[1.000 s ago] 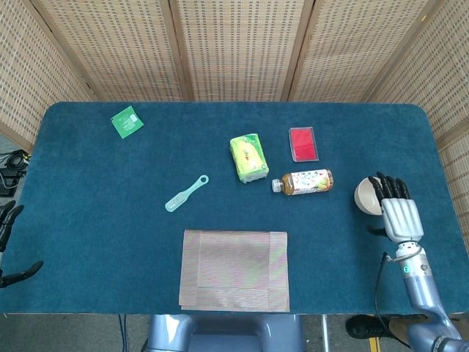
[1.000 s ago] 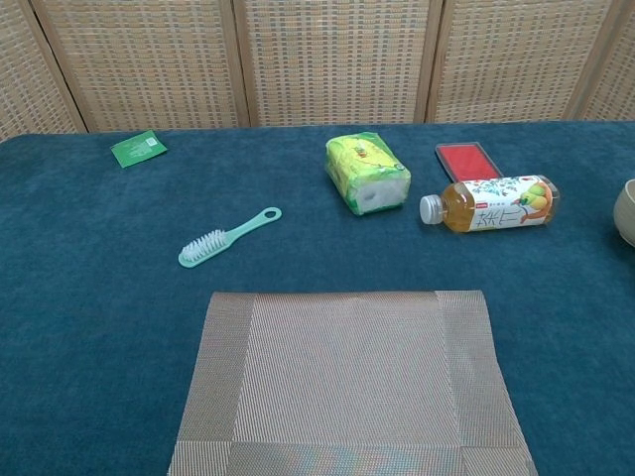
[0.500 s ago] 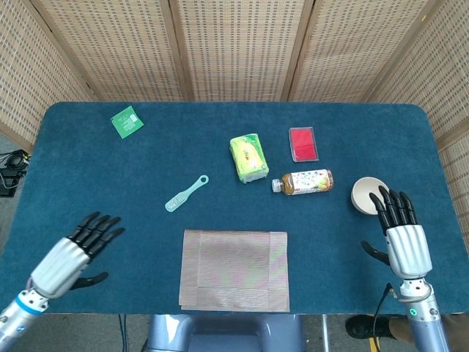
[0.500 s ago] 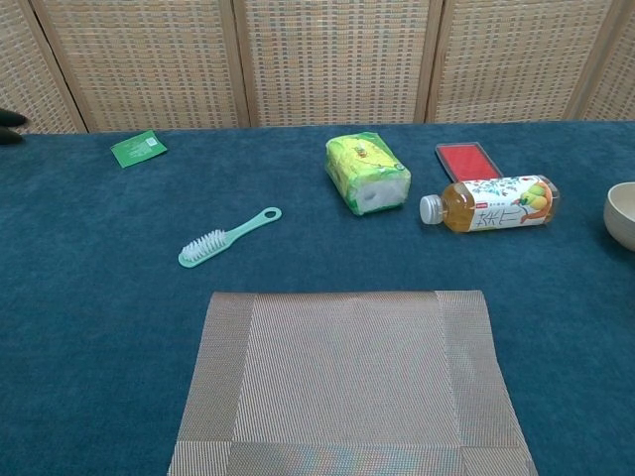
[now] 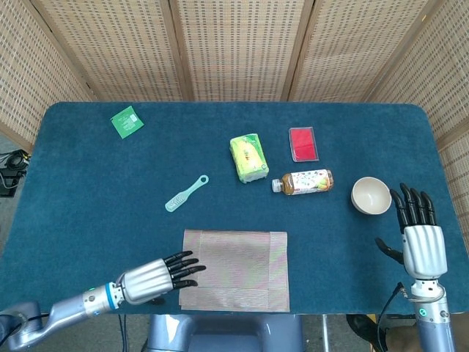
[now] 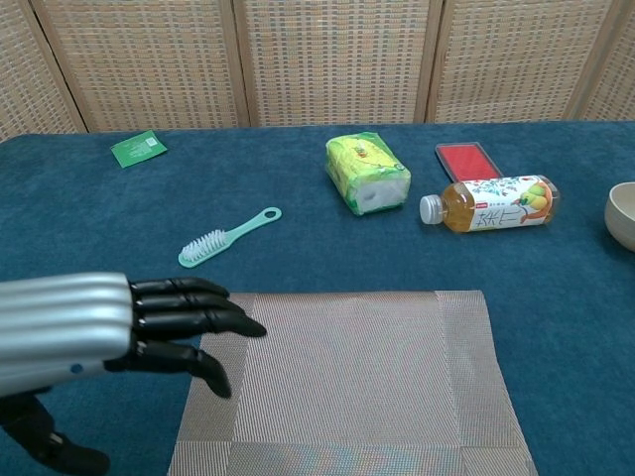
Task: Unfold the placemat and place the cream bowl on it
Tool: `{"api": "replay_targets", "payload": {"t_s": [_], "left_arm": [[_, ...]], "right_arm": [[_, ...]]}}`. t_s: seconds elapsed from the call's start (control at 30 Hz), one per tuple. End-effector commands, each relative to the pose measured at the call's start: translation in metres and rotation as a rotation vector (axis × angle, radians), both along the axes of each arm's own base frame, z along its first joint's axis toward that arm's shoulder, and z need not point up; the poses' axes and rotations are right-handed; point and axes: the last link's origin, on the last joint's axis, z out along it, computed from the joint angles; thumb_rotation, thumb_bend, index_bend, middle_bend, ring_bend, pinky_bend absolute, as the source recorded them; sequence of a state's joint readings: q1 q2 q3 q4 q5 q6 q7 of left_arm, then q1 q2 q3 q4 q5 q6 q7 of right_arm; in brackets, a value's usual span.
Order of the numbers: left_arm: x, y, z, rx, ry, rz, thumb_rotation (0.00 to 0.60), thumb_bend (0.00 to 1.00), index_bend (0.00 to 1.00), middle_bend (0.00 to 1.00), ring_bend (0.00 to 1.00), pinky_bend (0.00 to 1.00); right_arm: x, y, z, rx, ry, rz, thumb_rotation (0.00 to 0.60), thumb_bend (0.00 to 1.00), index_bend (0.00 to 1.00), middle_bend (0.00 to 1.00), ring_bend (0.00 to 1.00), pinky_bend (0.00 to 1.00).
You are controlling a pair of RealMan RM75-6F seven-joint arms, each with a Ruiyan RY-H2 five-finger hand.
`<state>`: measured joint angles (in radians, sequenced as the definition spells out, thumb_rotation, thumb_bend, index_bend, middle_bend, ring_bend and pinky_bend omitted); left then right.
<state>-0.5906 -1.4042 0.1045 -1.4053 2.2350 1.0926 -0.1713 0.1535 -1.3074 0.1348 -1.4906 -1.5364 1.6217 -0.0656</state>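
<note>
placemat point(image 5: 234, 269): folded, near desk point(image 5: 88, 183) edge. left robot hand point(image 5: 157, 273) newly arrived at placemat's left edge, fingers spread, empty; unfolding imminent. right robot hand point(image 5: 421, 238) withdrawn, spread, empty. cream bowl point(image 5: 370, 195): uncovered, right of placemat.

Left hand point(image 5: 156, 275) comes in from the table's 9 o'clock edge toward 6 o'clock: a second ago only its dark fingertips show at the left border, half a second ago it hovers open over bare cloth, and now it hovers on its side with fingers slightly curled, fingertips at the left edge of the placemat point(image 5: 236, 268). It now enters the chest view, where it was absent. Right hand point(image 5: 423, 242) pulls back toward 5 o'clock, away from the cream bowl point(image 5: 371, 196): earlier its fingers cover the bowl's right side, now they are apart from it, spread and empty, the rim fully exposed.
</note>
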Motion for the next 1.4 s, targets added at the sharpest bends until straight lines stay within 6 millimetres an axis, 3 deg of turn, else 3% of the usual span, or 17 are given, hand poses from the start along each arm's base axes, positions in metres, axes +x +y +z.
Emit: {"api": "replay_targets", "payload": {"t_s": [0.03, 0.53, 1.23, 1.4], "left_arm": [[0.003, 0.0, -0.02, -0.023, 0.054, -0.055, 0.6, 0.26, 0.27, 0.0, 0.0, 0.0], [-0.014, -0.01, -0.051, -0.038, 0.111, -0.06, 0.6, 0.26, 0.3, 0.0, 0.0, 0.0], [-0.002, -0.001, -0.064, -0.003, 0.078, -0.054, 0.6, 0.26, 0.31, 0.0, 0.0, 0.0], [0.001, -0.001, -0.066, -0.009, 0.072, -0.053, 0.6, 0.38, 0.31, 0.0, 0.0, 0.0]], "right_arm": [[0.0, 0.002, 0.004, 0.0, 0.0, -0.009, 0.6, 0.0, 0.05, 0.0, 0.0, 0.0], [-0.002, -0.001, 0.008, 0.018, -0.023, -0.026, 0.6, 0.0, 0.07, 0.0, 0.0, 0.0], [-0.002, -0.003, 0.01, 0.013, -0.031, -0.028, 0.6, 0.0, 0.07, 0.0, 0.0, 0.0], [-0.002, -0.002, 0.01, 0.014, -0.032, -0.025, 0.6, 0.0, 0.07, 0.0, 0.0, 0.0]]}}
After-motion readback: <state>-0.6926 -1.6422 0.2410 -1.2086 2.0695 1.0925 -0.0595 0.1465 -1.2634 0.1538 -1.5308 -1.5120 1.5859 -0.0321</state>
